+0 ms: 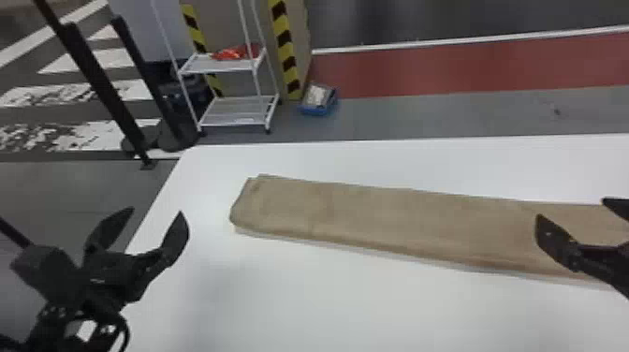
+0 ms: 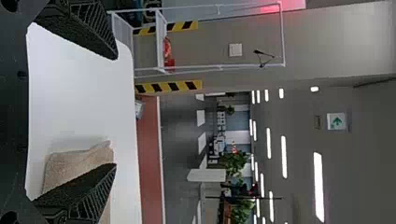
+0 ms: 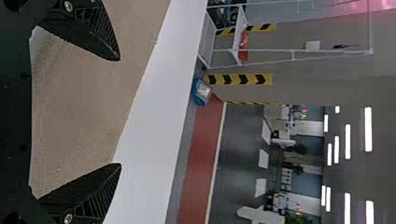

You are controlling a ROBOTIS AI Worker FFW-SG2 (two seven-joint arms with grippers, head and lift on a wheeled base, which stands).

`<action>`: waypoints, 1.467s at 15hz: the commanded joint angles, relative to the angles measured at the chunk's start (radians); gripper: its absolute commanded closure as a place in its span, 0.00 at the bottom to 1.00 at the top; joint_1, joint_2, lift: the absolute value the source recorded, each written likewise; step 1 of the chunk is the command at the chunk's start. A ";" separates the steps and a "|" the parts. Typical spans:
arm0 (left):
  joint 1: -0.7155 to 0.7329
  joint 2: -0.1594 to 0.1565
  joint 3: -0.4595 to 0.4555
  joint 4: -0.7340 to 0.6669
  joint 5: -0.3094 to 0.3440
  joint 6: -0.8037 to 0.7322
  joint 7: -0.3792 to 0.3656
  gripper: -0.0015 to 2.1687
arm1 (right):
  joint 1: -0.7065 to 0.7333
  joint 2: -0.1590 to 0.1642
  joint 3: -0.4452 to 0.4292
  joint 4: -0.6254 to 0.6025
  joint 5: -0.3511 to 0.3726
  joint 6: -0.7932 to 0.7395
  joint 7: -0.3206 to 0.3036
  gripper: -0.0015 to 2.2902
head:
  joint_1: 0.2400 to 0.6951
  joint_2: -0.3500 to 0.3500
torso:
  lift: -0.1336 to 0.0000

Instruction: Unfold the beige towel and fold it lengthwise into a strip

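White table (image 1: pixel 327 304), rack (image 1: pixel 215 64) and blue box (image 1: pixel 317 110) beyond, beige towel (image 1: pixel 398 215) strip, left hand (image 1: pixel 157 212) spread, right hand (image 1: pixel 572 209) likewise

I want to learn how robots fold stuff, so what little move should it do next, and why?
Probably ease the right gripper back from over the towel. The towel lies in a long, narrow strip, so the folding looks about done. That gripper is open, and so is the left gripper, out past the towel's left end, so neither seems to need to let go.
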 commanded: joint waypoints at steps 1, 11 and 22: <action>0.098 -0.006 -0.081 -0.006 0.032 -0.171 0.063 0.03 | 0.084 0.005 0.045 0.057 -0.061 -0.263 -0.088 0.04 | 1.00 0.83 | 0.06; 0.335 -0.006 -0.321 -0.154 -0.100 -0.152 0.315 0.02 | 0.324 0.005 0.219 0.125 -0.172 -0.717 -0.408 0.04 | 1.00 0.77 | 0.06; 0.289 -0.006 -0.320 -0.161 -0.100 -0.085 0.378 0.02 | 0.313 0.005 0.267 0.054 -0.146 -0.447 -0.483 0.04 | 1.00 0.84 | 0.06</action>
